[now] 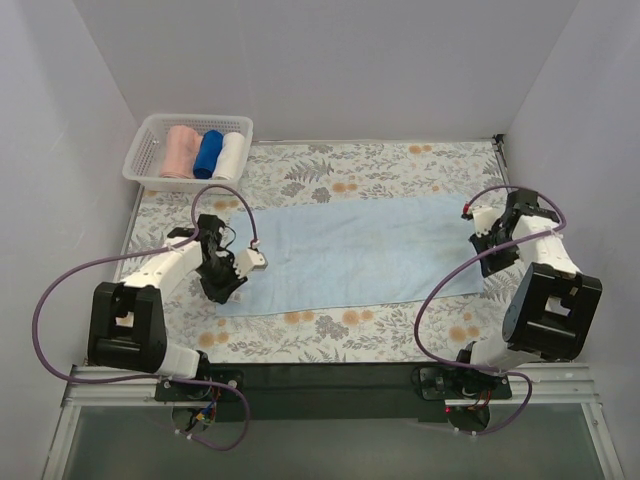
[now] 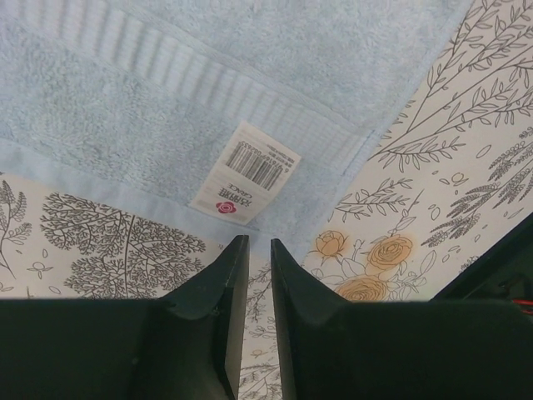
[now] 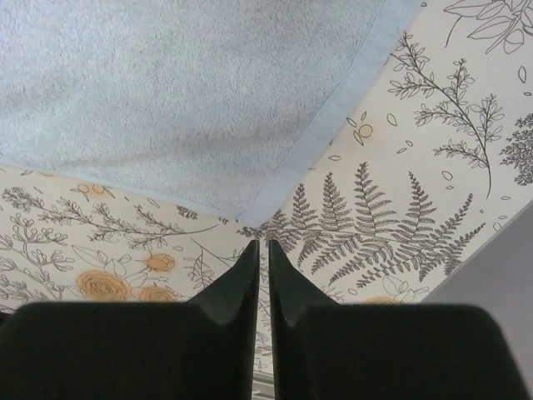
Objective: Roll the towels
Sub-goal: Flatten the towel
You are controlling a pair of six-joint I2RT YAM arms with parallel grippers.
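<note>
Claw L point(image 2: 259, 243) & claw R point(image 3: 260, 244) near-shut, empty, by towel point(image 1: 360, 250) corners.

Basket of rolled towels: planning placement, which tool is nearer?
Left. The left tool is at the left end of the light blue towel, near the basket; the right tool is at its opposite end.

Floral-print table top point(image 1: 330, 335). Sky-blue towel point(image 1: 360, 255) lies spread flat across the centre, long side running left to right. White plastic basket point(image 1: 137, 160) stands at the far left corner.
</note>
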